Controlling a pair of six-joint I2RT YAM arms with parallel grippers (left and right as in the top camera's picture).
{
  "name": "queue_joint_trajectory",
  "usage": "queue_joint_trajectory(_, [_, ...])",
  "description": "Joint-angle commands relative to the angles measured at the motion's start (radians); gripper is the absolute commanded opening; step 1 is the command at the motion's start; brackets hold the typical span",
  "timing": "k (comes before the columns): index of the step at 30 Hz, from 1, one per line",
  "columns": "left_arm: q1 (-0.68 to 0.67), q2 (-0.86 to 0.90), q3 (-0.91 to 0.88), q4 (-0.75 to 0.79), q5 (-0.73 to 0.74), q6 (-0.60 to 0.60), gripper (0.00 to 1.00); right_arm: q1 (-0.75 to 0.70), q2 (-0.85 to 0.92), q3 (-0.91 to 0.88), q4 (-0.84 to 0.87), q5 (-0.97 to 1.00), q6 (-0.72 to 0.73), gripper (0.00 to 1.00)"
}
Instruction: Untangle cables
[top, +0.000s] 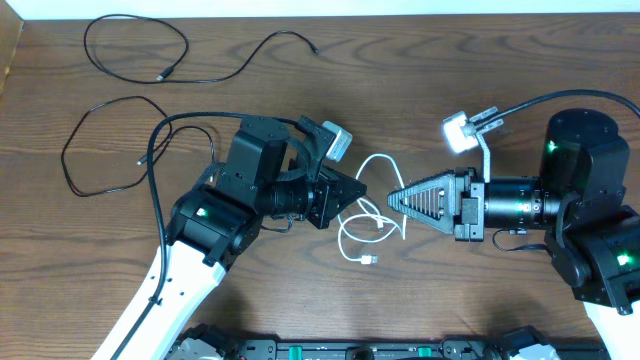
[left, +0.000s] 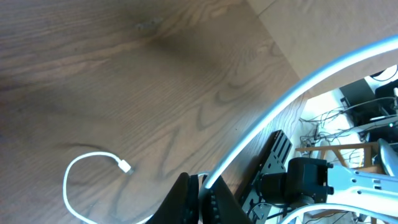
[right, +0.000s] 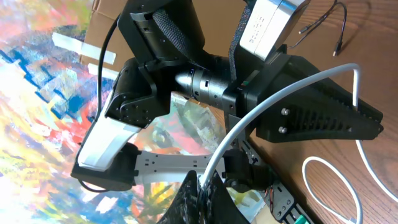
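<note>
Overhead: left gripper (top: 352, 190) and right gripper (top: 393, 198) sit nearly tip to tip mid-desk (top: 500, 60), both clamped shut on the white cable (left: 292, 96) with a short span between them. Pull apart slowly and level, so the slack loop and plug (top: 368, 260) just below the tips can slide out, probably without knotting. Watch that the tips don't clash. Black cables (top: 186, 42) lie well apart at upper left, clear of the white one. Left arm's thick cord (top: 152, 170) runs beside the nearer black one; don't drag it.
</note>
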Motion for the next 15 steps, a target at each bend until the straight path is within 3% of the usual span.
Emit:
queue_joint_trajectory(1, [-0.002, -0.005, 0.001, 0.002, 0.017, 0.005, 0.08, 0.01, -0.001, 0.007, 0.002, 0.002, 0.01, 0.02])
queue_joint_trajectory(15, [-0.001, -0.005, 0.001, 0.003, 0.016, -0.01, 0.07, 0.01, -0.001, 0.007, 0.001, 0.028, 0.008, 0.02])
